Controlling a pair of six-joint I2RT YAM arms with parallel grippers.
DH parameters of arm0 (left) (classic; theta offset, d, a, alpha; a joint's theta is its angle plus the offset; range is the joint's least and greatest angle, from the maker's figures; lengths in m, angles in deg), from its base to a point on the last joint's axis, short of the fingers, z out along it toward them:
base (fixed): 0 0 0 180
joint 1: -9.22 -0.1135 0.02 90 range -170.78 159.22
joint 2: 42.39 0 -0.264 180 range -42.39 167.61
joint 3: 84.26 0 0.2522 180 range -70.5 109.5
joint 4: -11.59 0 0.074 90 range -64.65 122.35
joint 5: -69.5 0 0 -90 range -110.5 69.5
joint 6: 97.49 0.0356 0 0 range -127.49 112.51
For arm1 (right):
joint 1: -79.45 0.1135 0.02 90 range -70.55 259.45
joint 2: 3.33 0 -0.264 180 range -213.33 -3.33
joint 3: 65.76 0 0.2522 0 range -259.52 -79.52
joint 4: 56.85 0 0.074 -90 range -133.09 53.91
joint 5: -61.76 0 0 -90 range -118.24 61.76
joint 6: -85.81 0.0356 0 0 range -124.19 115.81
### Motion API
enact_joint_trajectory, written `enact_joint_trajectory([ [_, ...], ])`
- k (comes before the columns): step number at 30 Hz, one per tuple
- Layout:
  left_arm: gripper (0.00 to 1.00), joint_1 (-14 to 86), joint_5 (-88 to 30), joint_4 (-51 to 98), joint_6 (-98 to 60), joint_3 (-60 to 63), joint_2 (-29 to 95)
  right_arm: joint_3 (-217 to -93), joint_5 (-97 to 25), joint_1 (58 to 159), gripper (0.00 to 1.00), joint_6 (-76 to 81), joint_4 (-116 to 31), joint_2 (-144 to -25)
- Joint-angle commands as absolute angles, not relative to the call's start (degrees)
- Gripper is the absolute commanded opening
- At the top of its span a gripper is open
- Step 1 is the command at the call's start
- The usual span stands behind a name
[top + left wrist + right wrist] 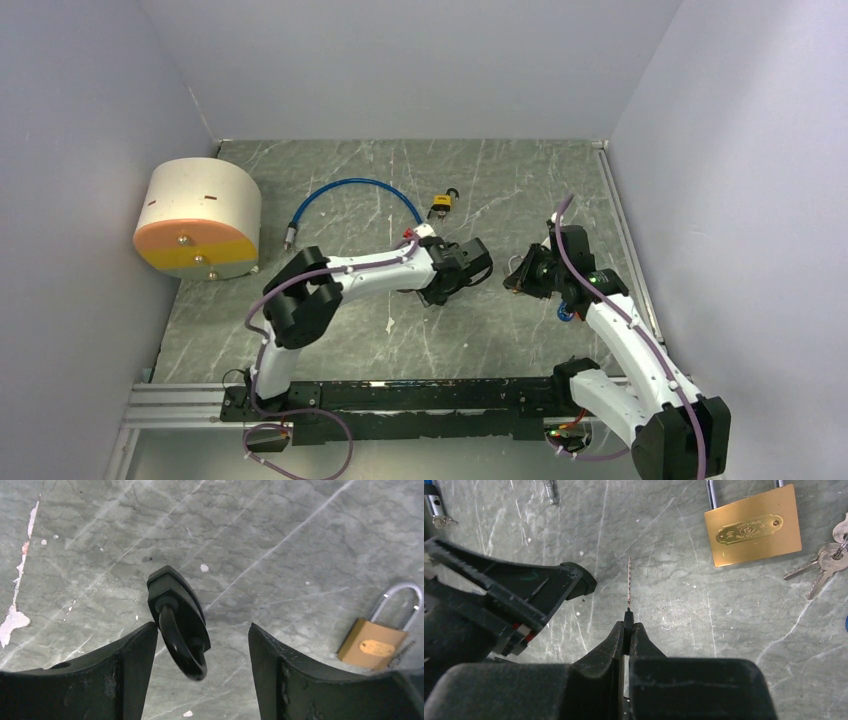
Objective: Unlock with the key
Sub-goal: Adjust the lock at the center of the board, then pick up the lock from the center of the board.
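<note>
In the left wrist view a small black padlock (176,611) with a black shackle lies on the table between the jaws of my left gripper (202,626), nearer the left finger. Those jaws stand open, apart from it on the right side. My right gripper (628,624) is shut on a key (629,582), whose thin blade sticks out forward, edge-on. In the top view the left gripper (468,265) and the right gripper (516,278) face each other at mid-table, a short gap between them.
A brass padlock (751,525) (372,647) (441,205) lies by the right gripper, with a bunch of spare keys (824,567) beside it. A blue cable lock (350,192) curves at the back left. A cream and orange cylinder (200,220) stands at the far left.
</note>
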State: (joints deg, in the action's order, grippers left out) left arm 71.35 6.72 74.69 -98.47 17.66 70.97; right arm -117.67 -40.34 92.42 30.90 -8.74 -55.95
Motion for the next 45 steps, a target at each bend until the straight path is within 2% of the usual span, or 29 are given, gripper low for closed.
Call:
enact_joint_trajectory([
  [1, 0.67, 71.8, 8.3, 80.1, -103.2, 21.3, 74.7, -118.4, -41.8, 92.2, 0.0, 28.0, -7.7, -55.0],
  [7, 0.56, 72.7, 13.0, 84.2, -102.1, 23.5, 77.5, -118.7, -43.0, 92.2, 0.0, 27.9, -7.1, -56.1],
  [8, 0.51, 73.0, 13.8, 84.2, -101.7, 23.2, 77.5, -118.8, -43.1, 92.1, 0.0, 28.0, -7.1, -56.1],
  [10, 0.34, 73.3, 15.1, 81.5, -98.3, 21.8, 76.7, -118.7, -43.2, 92.2, 0.0, 28.2, -7.3, -56.1],
  [12, 0.2, 73.4, 15.4, 75.0, -91.2, 18.5, 75.2, -118.5, -43.1, 92.2, 0.0, 28.5, -7.3, -56.0],
  [19, 0.03, 73.4, 5.1, 38.5, -53.2, 0.2, 66.5, -118.1, -42.3, 92.1, 0.0, 29.6, -7.2, -55.8],
  [22, 0.03, 73.2, 1.2, 33.1, -42.0, -3.7, 65.5, -117.9, -42.1, 92.1, 0.0, 30.1, -7.0, -55.8],
  [24, 0.08, 73.1, -1.1, 32.0, -36.7, -4.8, 65.6, -117.5, -41.7, 92.1, 0.0, 30.6, -6.8, -55.5],
  [28, 0.34, 72.9, -4.6, 27.6, -31.9, -8.1, 64.8, -116.2, -41.9, 92.0, 0.0, 31.7, -6.3, -54.8],
  [37, 0.56, 73.9, 2.2, 11.0, -37.8, -17.3, 63.2, -115.0, -41.5, 92.0, 0.0, 31.9, -4.2, -53.8],
  [41, 0.53, 74.9, 5.3, 6.4, -36.0, -17.8, 63.7, -115.1, -41.0, 92.1, 0.0, 31.4, -3.1, -52.9],
  [45, 0.35, 76.0, 9.6, 5.8, -35.9, -17.6, 64.4, -115.1, -41.2, 92.0, 0.0, 31.3, -2.1, -52.8],
])
